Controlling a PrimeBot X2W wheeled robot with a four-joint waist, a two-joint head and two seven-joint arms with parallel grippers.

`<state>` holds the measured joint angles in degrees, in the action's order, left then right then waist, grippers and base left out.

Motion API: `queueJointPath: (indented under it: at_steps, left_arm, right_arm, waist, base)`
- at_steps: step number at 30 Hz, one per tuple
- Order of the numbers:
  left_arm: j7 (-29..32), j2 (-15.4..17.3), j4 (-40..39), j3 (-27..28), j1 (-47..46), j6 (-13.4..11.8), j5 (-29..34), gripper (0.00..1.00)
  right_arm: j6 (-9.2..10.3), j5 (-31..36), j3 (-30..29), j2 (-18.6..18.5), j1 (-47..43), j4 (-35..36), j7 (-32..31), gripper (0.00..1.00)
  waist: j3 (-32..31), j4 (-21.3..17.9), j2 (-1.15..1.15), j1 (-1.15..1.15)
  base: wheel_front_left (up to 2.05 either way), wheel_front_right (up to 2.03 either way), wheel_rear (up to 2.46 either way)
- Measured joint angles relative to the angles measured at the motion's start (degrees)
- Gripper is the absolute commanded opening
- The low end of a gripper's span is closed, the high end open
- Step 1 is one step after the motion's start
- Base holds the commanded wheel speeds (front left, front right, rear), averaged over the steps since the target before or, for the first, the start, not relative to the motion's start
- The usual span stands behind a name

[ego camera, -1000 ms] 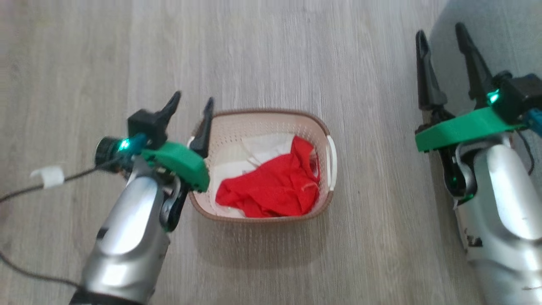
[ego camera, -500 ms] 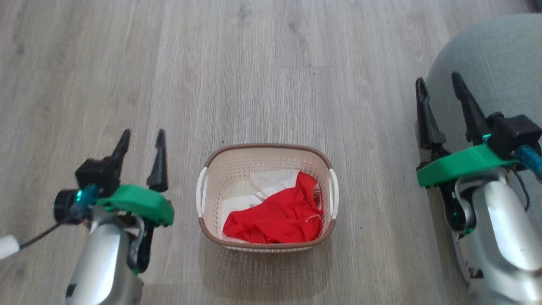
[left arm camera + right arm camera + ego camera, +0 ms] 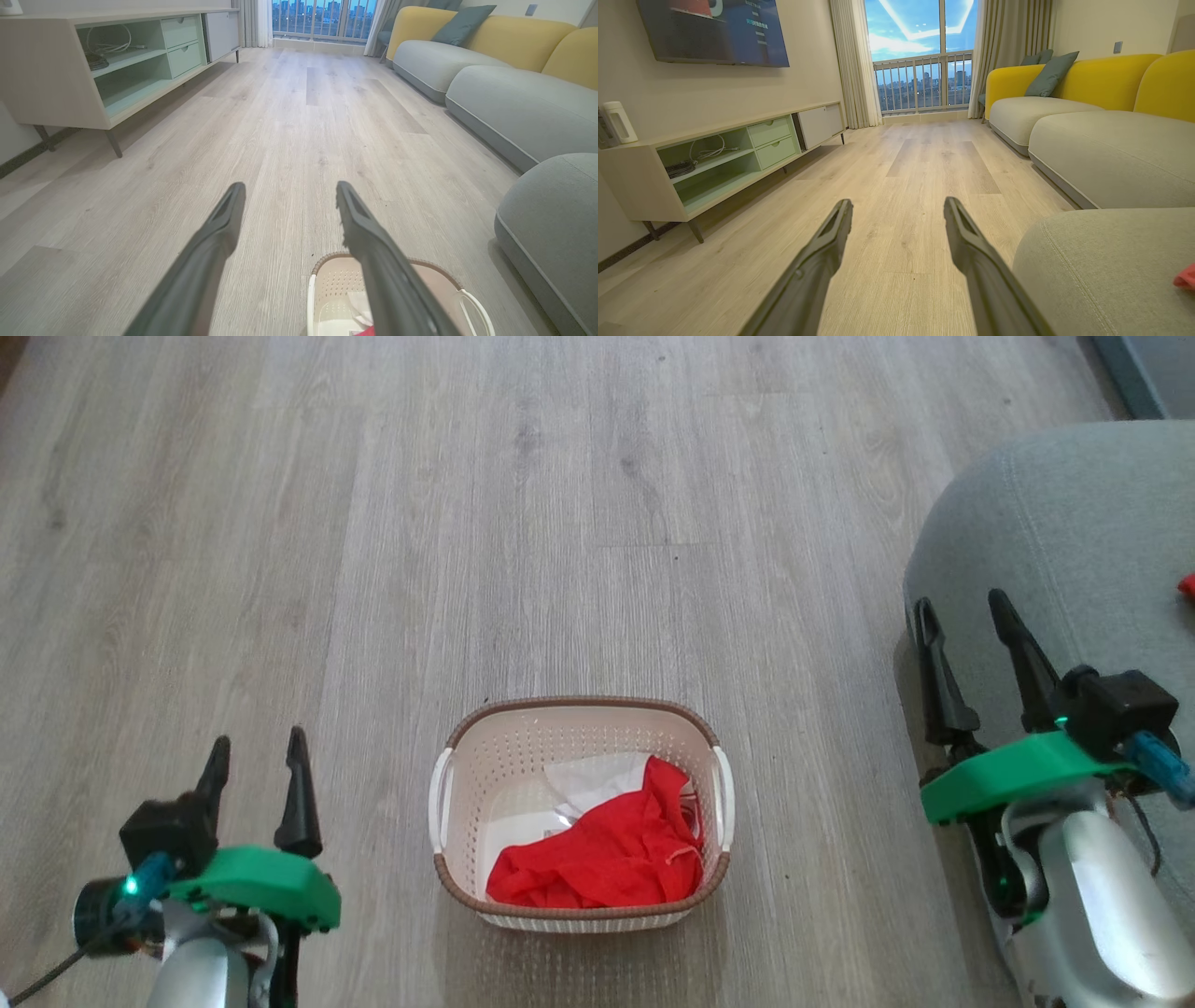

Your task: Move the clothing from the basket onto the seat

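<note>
Clothing (image 3: 607,863) lies heaped in the basket (image 3: 579,704) on the floor (image 3: 560,523), near the seat (image 3: 1074,523). Left gripper (image 3: 259,739) and right gripper (image 3: 960,601) flank it, fingers spread wide, empty, pointing forward.

— What's in the basket (image 3: 579,703)?
— I see it upright on the floor at six o'clock, cream with a brown rim. A crumpled red garment (image 3: 597,863) fills its near half, over a white cloth (image 3: 597,777) toward twelve.
— The seat (image 3: 1074,523)?
— Grey-green, at the basket's two o'clock, well apart. A red scrap (image 3: 1187,584) lies on it.
</note>
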<state>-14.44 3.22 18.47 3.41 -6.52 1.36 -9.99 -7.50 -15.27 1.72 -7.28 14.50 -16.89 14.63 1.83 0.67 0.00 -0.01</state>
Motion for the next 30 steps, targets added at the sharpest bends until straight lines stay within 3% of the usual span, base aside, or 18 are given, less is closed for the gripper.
queueJointPath:
  at_steps: [6,12,30]
  left_arm:
    - [0.0,-0.31,1.0,0.4,0.33,0.27,0.42,1.0]
    - [0.25,-0.66,11.68,-0.75,-0.7,1.05,-1.61,1.0]
    - [0.23,-0.96,27.2,-5.71,-19.57,3.25,-1.12,1.0]
  right_arm:
    - [-0.01,-0.01,-0.4,0.3,-0.05,0.42,0.0,1.0]
    - [-0.01,-0.01,-0.21,0.64,0.16,0.82,0.0,1.0]
    - [-0.01,0.16,1.21,1.79,8.28,3.91,0.0,1.0]
  waist:
    - [0.41,-0.03,0.0,0.0]
    - [2.3,-0.27,0.0,0.0]
    - [15.71,-4.66,0.0,0.02]
  base:
    - [0.0,0.0,0.0]
    - [0.0,0.0,0.0]
    - [0.0,0.0,0.0]
